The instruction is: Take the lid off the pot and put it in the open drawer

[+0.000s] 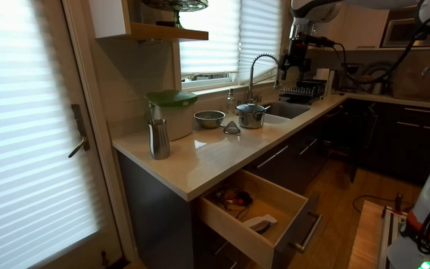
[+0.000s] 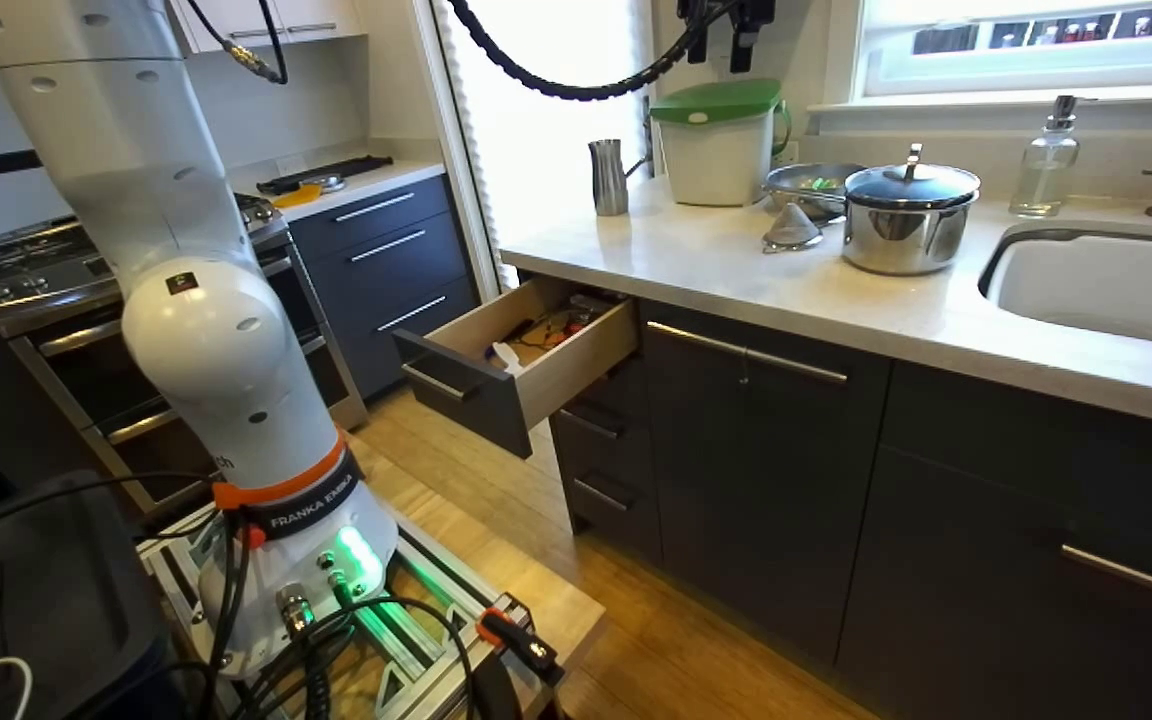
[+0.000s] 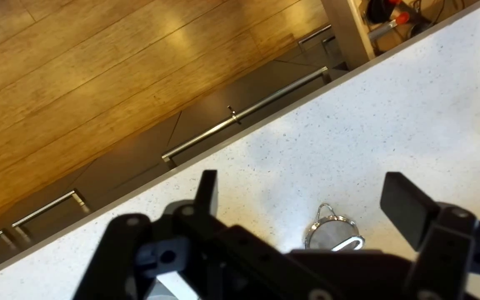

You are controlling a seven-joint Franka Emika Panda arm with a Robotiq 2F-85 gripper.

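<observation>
Free air above lid (image 2: 871,187); worktop (image 2: 686,240) strip in front of pot (image 2: 901,240) is clear. In the way: strainer (image 2: 793,228) just beside, bowl (image 2: 804,190) near, soap bottle (image 2: 1044,168) behind. Drawer (image 1: 237,235) reachable from above; clutter (image 1: 243,198) crowds inner end, tool (image 1: 261,223) nearer front, bare wood sink-side.

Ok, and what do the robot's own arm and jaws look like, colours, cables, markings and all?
The arm is white, smooth and rounded. An orange band runs across it above a black FRANKA EMIKA label and a glowing green light. A ribbed black cable curves near the jaws, which are black and angular with flat inner faces.
</observation>
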